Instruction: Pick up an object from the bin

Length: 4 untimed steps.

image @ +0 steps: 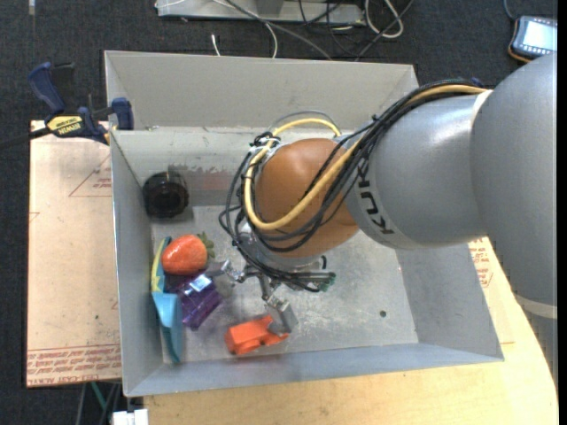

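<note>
Two jaws: they stand apart below the orange wrist cover [297,193], one tip pointing to the left of the frame and the other toward the bottom. Nothing is between them.
Nearest thing: a small orange plastic piece [252,336] lies on the bin floor at lower centre, just beside the lower tip. I cannot tell whether they touch.
Other things: a purple block [201,305] and a red strawberry [184,253] lie left of the jaws. A blue scoop [166,312] lies along the left wall, and a black round thing [166,195] sits at the upper left of the floor.
Bin: grey metal [390,317], with bare floor right of centre.
Risk, missed grip: the orange piece lies outside the gap, so closing from here would likely catch air or nudge the piece away.
Risk, wall: the orange piece sits near the lower wall, which probably leaves little room for a tip to get behind it.
Risk, crowding: the left tip is near the purple block, so a sideways shift could shove the block into the heap at the left wall or pinch two things at once.
Hidden: the wrist cover and its cables [266,211] cover the jaw bases and the floor under them, so anything lying there is unseen.
Hard to make out: the exact shape of the orange piece, and a yellow thing [158,268] partly covered beside the strawberry.
</note>
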{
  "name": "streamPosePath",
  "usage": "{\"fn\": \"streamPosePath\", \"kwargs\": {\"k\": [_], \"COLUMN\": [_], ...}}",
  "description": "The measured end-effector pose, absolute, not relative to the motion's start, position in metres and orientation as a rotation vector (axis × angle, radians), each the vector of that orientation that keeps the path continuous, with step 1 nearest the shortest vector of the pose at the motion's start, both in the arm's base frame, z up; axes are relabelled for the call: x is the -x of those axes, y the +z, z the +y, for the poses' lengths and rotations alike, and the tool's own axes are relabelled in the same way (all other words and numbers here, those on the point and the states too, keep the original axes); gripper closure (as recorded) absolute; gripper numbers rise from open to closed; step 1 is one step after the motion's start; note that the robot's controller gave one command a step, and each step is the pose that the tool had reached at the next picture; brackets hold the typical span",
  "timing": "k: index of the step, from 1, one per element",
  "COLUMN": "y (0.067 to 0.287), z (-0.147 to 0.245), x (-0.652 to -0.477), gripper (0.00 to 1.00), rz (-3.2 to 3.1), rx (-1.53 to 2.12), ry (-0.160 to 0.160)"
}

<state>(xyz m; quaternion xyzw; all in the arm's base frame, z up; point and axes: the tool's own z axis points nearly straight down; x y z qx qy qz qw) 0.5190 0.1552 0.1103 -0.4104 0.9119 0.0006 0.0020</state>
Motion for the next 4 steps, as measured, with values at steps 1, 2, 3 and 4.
{"fn": "streamPosePath", "kwargs": {"k": [1,2,3,4], "y": [0.105,0.088,0.078,0.081], "z": [0.168,0.193,0.214,0.207], "x": [-0.509,-0.504,-0.515,-0.507], "gripper": [0.00,0.00,0.00,1.00], "rz": [3.002,2.948,2.973,2.866], "rx": [0.921,1.092,1.024,1.256], "ry": [0.004,0.002,-0.004,0.007]}}
